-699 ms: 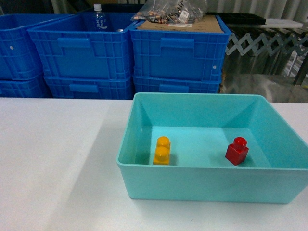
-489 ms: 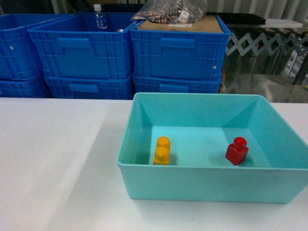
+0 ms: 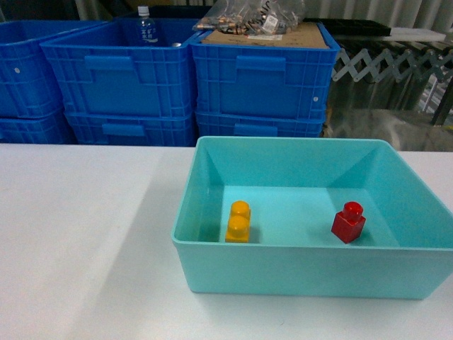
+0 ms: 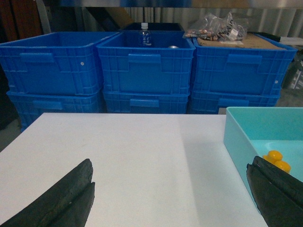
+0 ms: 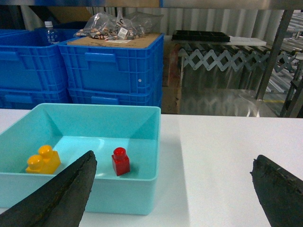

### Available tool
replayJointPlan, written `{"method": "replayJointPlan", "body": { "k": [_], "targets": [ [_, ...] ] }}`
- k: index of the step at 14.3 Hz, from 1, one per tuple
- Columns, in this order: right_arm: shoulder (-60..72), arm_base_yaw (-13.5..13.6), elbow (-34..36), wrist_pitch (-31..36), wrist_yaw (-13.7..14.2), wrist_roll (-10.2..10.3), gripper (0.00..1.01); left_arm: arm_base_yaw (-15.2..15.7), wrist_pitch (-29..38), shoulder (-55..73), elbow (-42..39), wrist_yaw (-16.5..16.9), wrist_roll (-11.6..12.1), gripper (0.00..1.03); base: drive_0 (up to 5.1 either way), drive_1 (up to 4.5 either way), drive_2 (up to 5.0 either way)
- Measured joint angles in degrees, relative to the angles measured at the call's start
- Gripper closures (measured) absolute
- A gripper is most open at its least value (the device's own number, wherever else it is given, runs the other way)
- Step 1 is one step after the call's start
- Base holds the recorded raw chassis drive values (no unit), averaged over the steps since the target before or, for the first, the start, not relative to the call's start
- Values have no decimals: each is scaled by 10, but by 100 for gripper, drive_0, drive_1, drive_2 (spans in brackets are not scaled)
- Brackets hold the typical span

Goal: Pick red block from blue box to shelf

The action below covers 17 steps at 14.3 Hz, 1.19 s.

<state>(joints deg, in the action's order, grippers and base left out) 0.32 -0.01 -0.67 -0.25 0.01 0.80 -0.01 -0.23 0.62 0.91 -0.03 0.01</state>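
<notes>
Both claws stand spread wide with nothing between their dark fingers: the left gripper [image 4: 170,198] over bare white table [image 3: 78,234], the right gripper [image 5: 173,189] at the near wall of the blue box [image 3: 311,265]. Inside the box, the red block [image 3: 348,222] sits upright toward the right, well apart from a yellow brick [image 3: 238,222]. Behind, stacked blue crates [image 3: 262,78]; one holds a bottle [image 3: 145,25], mostly hidden.
</notes>
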Motion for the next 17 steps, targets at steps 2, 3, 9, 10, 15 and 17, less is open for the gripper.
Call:
{"method": "replayJointPlan", "body": {
  "k": [2, 3, 9, 10, 15, 17],
  "targets": [
    [0, 0, 0, 0, 0, 0, 3, 0, 0, 0, 0, 0, 0, 5, 0, 0, 0],
    [0, 0, 0, 0, 0, 0, 3, 0, 0, 0, 0, 0, 0, 5, 0, 0, 0],
    [0, 0, 0, 0, 0, 0, 3, 0, 0, 0, 0, 0, 0, 5, 0, 0, 0],
    [0, 0, 0, 0, 0, 0, 3, 0, 0, 0, 0, 0, 0, 5, 0, 0, 0],
    [0, 0, 0, 0, 0, 0, 3, 0, 0, 0, 0, 0, 0, 5, 0, 0, 0],
    [0, 0, 0, 0, 0, 0, 3, 0, 0, 0, 0, 0, 0, 5, 0, 0, 0]
  ]
}}
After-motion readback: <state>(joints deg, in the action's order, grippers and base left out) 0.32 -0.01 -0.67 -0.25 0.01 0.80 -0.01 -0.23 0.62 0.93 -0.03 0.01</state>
